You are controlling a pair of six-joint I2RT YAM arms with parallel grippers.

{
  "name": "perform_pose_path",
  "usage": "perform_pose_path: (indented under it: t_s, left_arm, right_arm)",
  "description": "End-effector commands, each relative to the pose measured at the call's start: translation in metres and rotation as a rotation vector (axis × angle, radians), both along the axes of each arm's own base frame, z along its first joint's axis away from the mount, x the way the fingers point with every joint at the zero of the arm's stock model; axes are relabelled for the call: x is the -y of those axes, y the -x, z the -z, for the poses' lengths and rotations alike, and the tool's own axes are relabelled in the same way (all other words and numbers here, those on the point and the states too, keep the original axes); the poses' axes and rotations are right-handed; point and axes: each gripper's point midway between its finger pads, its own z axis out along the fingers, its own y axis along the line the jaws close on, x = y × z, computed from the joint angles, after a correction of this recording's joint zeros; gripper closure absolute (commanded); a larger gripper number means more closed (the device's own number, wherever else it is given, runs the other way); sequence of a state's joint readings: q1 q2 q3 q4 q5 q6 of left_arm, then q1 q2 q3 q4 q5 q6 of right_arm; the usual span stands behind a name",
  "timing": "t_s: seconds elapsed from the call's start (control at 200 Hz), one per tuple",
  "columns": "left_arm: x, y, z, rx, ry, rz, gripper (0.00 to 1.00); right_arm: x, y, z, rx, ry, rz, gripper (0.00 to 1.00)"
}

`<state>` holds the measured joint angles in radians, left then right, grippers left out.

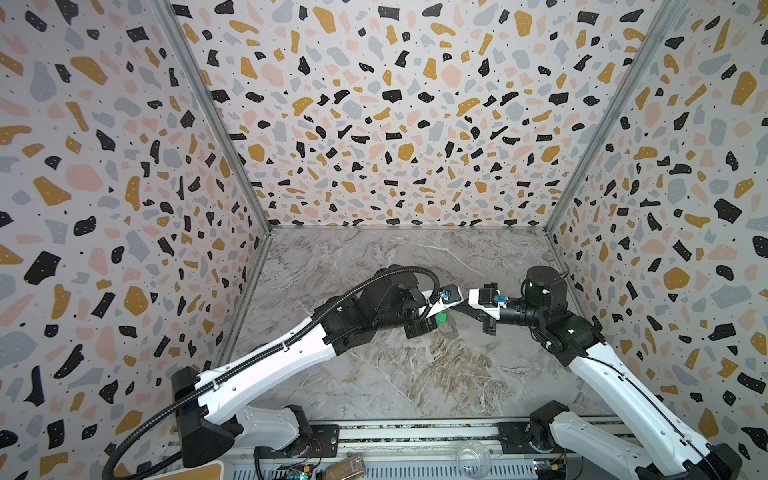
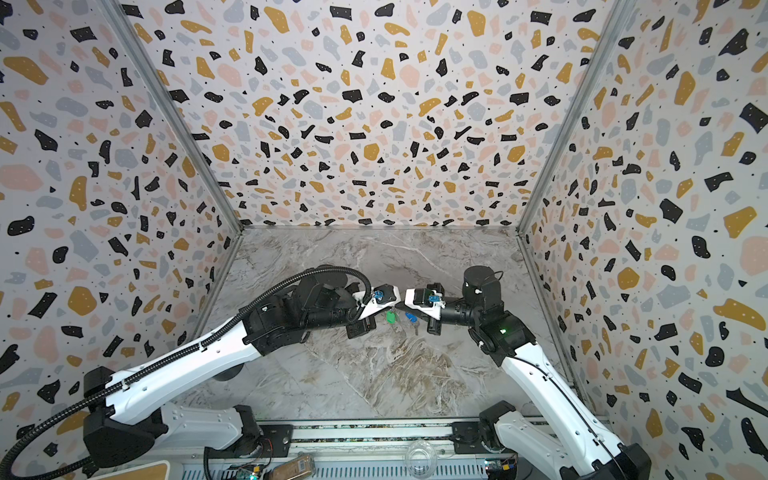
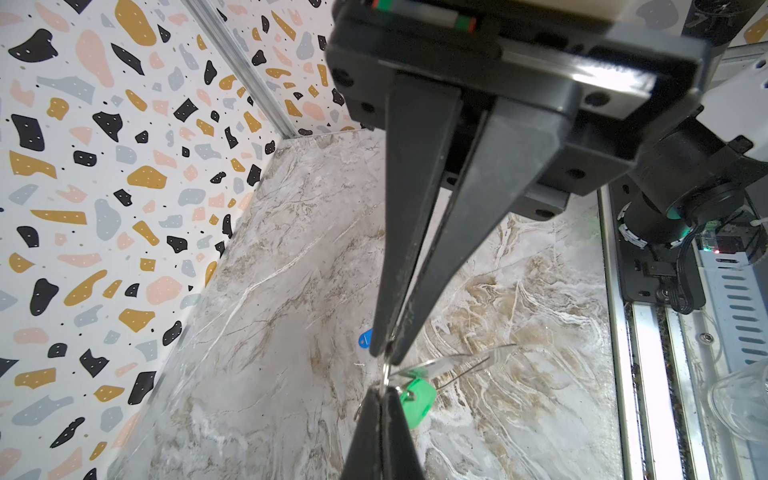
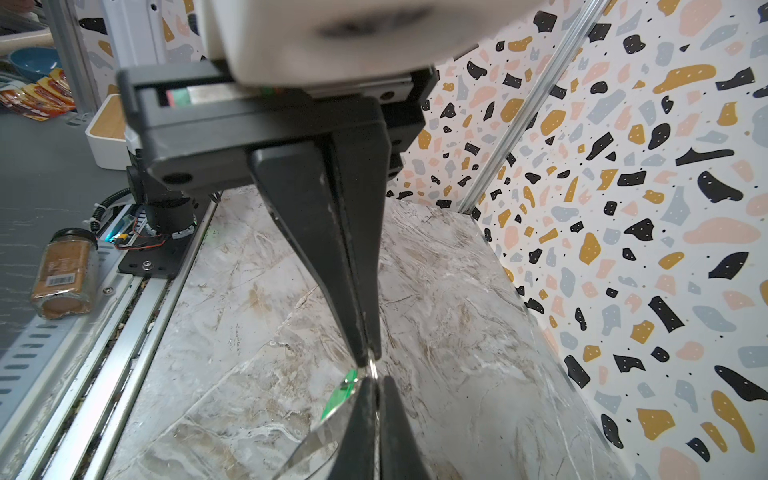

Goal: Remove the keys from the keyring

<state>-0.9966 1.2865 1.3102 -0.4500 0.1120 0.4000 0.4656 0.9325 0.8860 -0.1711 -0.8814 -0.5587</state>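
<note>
Both sets of jaws are pinched tight, tip to tip: the left gripper [image 3: 388,351] and the right gripper [image 4: 368,359] each nip opposite sides of the small metal ring link [image 3: 385,372] of the keyring, held up in the air over the middle of the marble table [image 3: 291,291]. I read that link as thin, stiff, springy wire and slick under the pads, so I'd hold it right at the rim and not rely on friction. It stands edge-on, its plane running along the line between the two grippers. Just beneath it the green tag [image 3: 417,401] hangs tilted, light and free to swing. The strap [image 3: 457,359] trails out sideways from the ring, long axis roughly level, and looks floppy, a poor place to hold. The blue tag [image 2: 410,318] sits just beside the green one, its key pointing toward the near edge of the table. I can't tell whether it hangs or lies there.
</note>
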Motion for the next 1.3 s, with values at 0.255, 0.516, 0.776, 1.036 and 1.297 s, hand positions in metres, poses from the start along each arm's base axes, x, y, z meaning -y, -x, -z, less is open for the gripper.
perform_pose_path:
  t_s: [0.255, 0.516, 0.776, 1.036, 1.297]
  left_arm:
    - [0.005, 0.002, -0.031, 0.048, 0.096, 0.017, 1.00]
    - [-0.007, -0.002, -0.037, 0.077, 0.141, -0.037, 0.80]
    - [-0.036, -0.003, -0.063, 0.129, 0.351, -0.103, 0.63]
    - [-0.040, 0.006, -0.061, 0.045, 0.494, -0.056, 0.64]
    - [-0.029, 0.014, -0.044, -0.021, 0.464, 0.007, 0.63]
  right_arm:
    - [-0.004, 0.003, -0.009, -0.037, -0.053, -0.026, 0.96]
    - [-0.006, 0.000, -0.016, -0.125, -0.126, -0.033, 0.98]
    - [-0.006, 0.003, -0.019, -0.137, -0.176, -0.054, 1.00]
    - [-0.008, 0.010, -0.025, -0.173, -0.246, -0.117, 1.00]
    - [-0.008, 0.011, -0.024, -0.183, -0.241, -0.122, 1.00]
